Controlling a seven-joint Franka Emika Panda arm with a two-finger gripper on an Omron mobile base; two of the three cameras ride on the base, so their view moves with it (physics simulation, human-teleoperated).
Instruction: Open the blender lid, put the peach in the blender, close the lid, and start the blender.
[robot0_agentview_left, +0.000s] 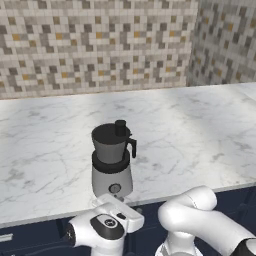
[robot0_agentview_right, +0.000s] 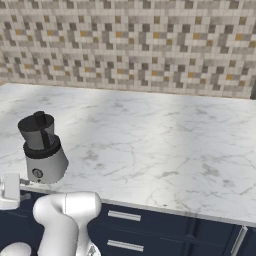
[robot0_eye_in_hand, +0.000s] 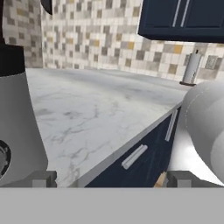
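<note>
Looking over the arm from the left base view, you see the small blender (robot0_agentview_left: 113, 160), with its dark grey tapered jar, black side handle and light grey base with a round knob, standing near the front edge of the white marbled counter (robot0_agentview_left: 190, 135). Its flat dark grey lid with a short black knob (robot0_agentview_left: 119, 131) sits on the jar. The gripper (robot0_agentview_left: 114, 200) hangs low, just in front of the blender base, by the counter edge.

From the right base view, the blender stands at the far left, close to the counter's front lip. No peach can be made out on the counter.

In the hand view, the grey blender base fills the left side, very near, and the two dark fingertips (robot0_eye_in_hand: 41, 178) stand wide apart, holding nothing.

You risk bumping the base or turning the knob early, because the hand is so close and low. Rising carelessly could clip the handle or the counter edge and shove the blender.
</note>
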